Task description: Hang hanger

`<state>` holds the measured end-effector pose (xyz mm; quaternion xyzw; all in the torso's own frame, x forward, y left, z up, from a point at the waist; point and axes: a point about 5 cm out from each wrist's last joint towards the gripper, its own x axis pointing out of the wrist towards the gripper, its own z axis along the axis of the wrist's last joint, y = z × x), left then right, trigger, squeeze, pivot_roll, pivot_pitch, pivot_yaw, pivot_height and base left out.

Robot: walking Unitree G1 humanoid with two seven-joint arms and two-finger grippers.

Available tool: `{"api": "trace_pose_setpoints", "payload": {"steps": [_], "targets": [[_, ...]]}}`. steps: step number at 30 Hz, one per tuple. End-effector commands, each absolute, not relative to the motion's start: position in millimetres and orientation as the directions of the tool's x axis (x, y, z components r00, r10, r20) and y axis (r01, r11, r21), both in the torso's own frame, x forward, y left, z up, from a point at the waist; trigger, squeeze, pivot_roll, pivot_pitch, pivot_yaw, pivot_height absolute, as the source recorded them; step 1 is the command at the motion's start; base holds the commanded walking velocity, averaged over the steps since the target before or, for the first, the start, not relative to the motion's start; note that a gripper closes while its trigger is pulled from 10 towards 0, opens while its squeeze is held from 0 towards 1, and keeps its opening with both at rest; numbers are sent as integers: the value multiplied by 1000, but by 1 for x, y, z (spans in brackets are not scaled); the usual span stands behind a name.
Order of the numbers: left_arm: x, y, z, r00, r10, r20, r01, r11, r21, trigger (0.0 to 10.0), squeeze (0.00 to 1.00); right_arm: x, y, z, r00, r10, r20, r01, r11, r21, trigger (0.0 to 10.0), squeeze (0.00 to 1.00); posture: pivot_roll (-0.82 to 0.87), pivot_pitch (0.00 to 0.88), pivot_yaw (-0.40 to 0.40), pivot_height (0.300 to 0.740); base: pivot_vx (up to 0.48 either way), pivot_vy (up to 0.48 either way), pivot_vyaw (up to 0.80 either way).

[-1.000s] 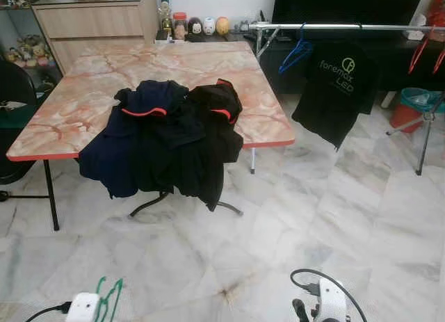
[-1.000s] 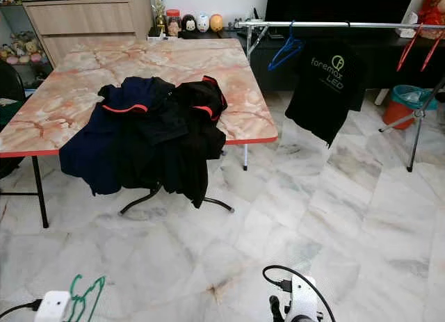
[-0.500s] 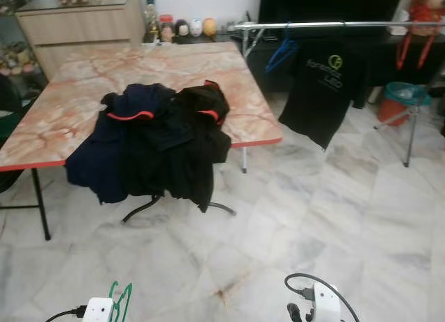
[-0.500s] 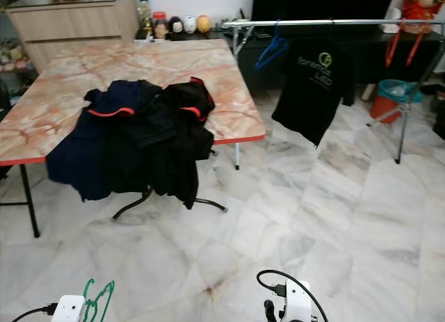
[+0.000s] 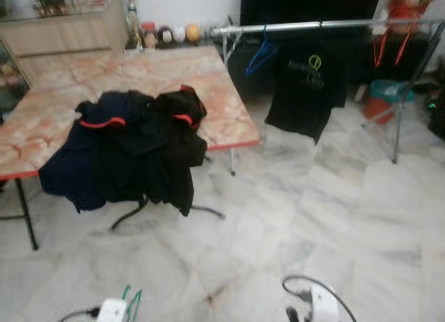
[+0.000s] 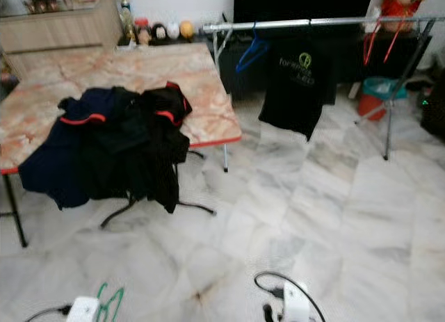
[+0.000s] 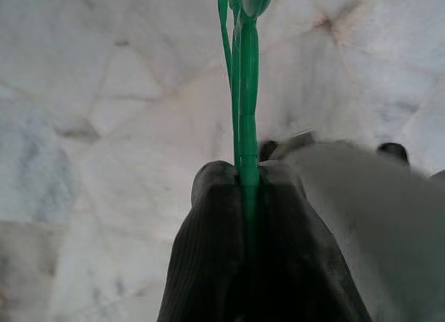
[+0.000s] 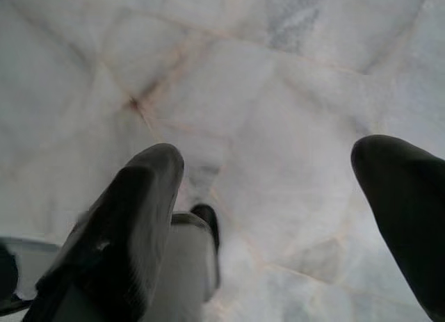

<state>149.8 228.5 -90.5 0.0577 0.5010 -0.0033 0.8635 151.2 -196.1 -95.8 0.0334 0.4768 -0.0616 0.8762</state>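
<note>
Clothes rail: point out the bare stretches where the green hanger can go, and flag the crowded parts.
On the clothes rail, the widest bare stretch lies between the black T-shirt and the red hangers near the far end. A shorter gap sits between the blue hanger and the T-shirt. The end by the table is crowded. The left hand holds the green hanger.

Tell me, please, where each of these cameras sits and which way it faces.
Left eye view: on the head, looking forward and down at the table, rail and floor; both wrists at the bottom edge.
Right eye view: its stereo twin, sharing that scene.
Left wrist view: along the left hand, shut on the green hanger, floor beyond.
Right wrist view: along the open right hand, floor beyond.
</note>
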Motion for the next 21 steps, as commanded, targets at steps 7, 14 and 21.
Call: {"api": "trace_pose_setpoints", "payload": {"steps": [7,14,21], "targets": [[150,241,-87,502,75,-861,63,990,123,10000,0,149,-196,-97,536,-65,-842,161,987,26,10000,0,-165,0,20,740,0,-429,0],[151,242,-86,505,73,-860,65,990,122,10000,0,155,-191,-95,547,-53,-836,142,989,30,10000,0,-157,0,18,740,0,-429,0],[153,242,-86,508,72,-858,62,991,120,10000,0,160,-192,-93,555,-56,-830,147,989,31,10000,0,-158,0,21,740,0,-429,0]]}}
